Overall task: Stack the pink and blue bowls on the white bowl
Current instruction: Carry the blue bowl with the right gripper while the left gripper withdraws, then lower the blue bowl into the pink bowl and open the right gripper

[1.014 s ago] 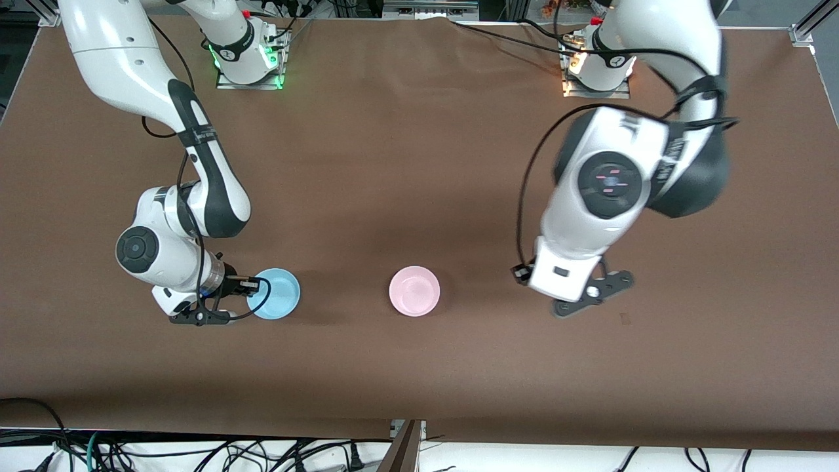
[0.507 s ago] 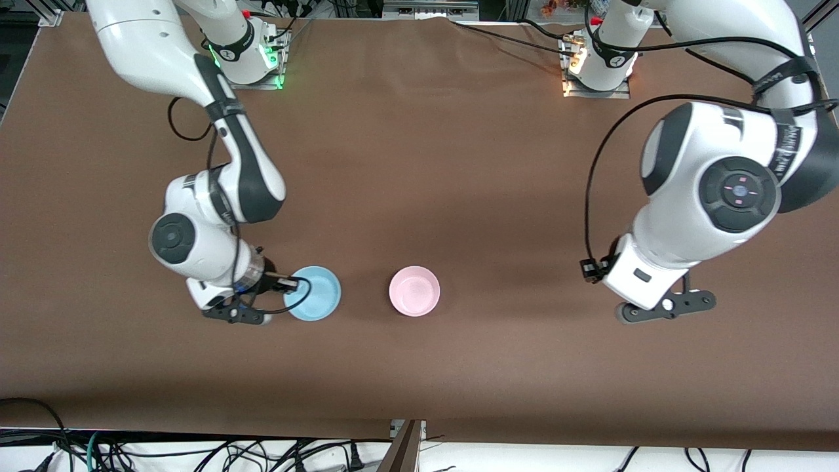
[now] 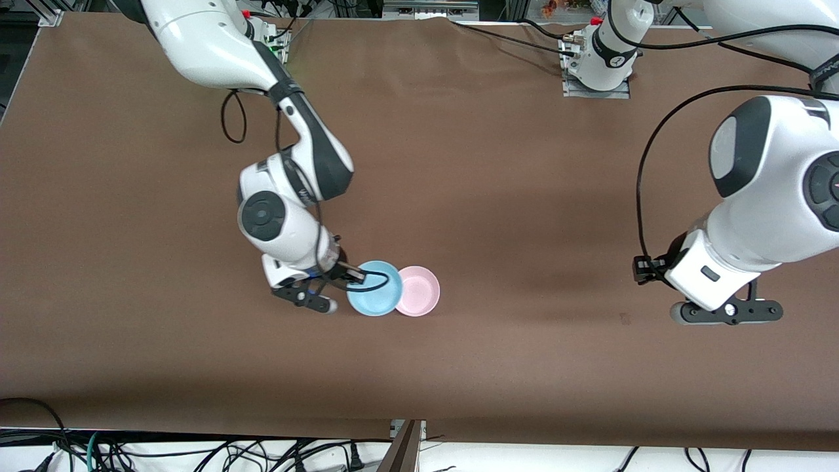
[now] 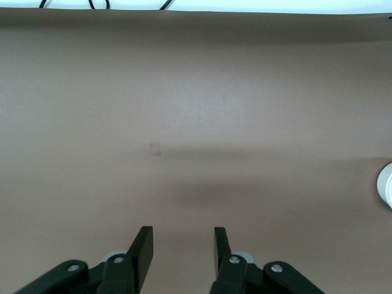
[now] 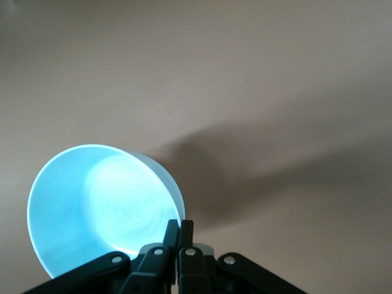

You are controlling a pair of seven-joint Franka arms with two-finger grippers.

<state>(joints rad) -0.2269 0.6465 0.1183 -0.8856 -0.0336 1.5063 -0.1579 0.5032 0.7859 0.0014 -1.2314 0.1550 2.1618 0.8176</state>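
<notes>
Right arm reaches from its base down toward table middle, elbow high, wrist bent low. Right gripper point(image 3: 351, 278) point(image 5: 178, 236) has fingers pinched tight on rim of blue bowl point(image 3: 374, 297) point(image 5: 101, 205), one finger inside, one outside; bowl hangs tilted from fingertips, carried clear of table.

Left arm drawn back toward its own end of table, forearm upright, wrist pointing down. Left gripper point(image 4: 182, 245) hovers over bare table point(image 4: 196, 110), fingers parted with clear gap, nothing between them.

Even overhead light, soft shadows, sharp
</notes>
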